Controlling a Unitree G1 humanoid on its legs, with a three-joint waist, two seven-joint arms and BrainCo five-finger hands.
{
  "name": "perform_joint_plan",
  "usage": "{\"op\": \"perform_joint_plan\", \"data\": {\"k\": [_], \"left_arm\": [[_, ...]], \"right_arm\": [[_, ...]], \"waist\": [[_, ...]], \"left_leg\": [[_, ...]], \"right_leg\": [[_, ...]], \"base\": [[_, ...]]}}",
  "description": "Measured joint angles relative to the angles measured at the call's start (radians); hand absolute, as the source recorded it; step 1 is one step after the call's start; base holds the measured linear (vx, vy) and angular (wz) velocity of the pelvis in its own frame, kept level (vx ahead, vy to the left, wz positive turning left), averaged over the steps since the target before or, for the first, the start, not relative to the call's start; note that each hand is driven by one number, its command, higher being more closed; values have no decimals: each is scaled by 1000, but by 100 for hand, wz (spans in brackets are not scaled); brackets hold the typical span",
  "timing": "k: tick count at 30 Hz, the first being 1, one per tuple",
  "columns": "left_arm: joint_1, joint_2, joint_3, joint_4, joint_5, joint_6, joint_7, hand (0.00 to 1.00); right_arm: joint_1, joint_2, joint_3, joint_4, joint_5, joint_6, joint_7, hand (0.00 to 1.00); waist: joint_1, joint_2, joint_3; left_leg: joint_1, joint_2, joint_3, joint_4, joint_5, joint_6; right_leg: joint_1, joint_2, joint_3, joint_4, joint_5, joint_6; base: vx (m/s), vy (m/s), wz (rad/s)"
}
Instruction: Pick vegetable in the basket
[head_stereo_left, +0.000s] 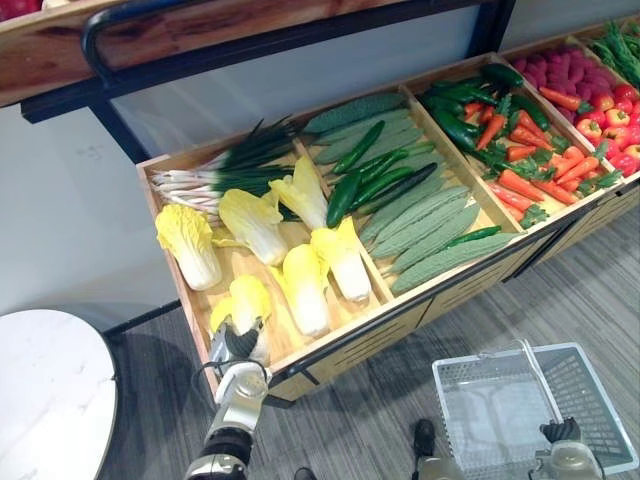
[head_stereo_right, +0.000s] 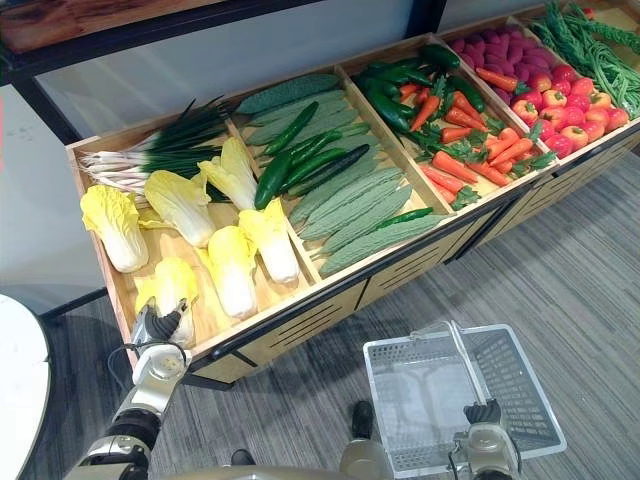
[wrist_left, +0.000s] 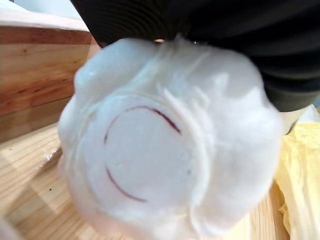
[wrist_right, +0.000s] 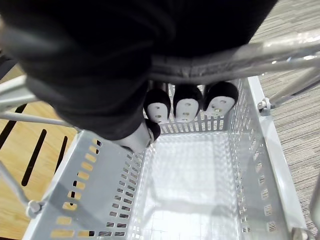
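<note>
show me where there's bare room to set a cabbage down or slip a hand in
The basket held by the right hand is bare inside. Bare wood shows beyond the napa cabbage in the left hand, between its neighbours. Cucumbers and carrots lie packed.

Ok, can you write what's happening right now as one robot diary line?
left hand: on nearest cabbage in wooden crate | right hand: curled round basket handle | basket: empty

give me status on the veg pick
Left hand at the base of the nearest napa cabbage, leftmost wooden bin. Right hand shut on the basket handle; basket empty. Nothing over the cabbage.
</note>
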Motion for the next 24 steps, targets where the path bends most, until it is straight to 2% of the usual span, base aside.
{"op": "perform_joint_plan", "data": {"k": [7,13,24], "left_arm": [[19,-26,34,-122,-43,28,-3,100],[50,-50,62,-343,-43,43,-1,100],[58,-88,84,-635,-24,46,38,100]], "right_arm": [[20,5,-8,3,1,-5,-3,100],[45,16,-45,6,0,-5,-2,100],[55,16,-78,18,-1,-8,20,100]], "waist": [[-3,-11,0],[-4,-45,-4],[-2,-44,-5]], "left_leg": [[10,-10,-9,-14,4,4],[12,-10,-19,-14,5,5],[26,-14,-25,-14,5,7]], "right_leg": [[13,-7,-12,-5,6,2],[17,-9,-22,3,6,2],[16,-15,-24,24,4,-1]], "base": [[-3,-10,2],[-5,-18,3],[-48,-37,-1]]}}
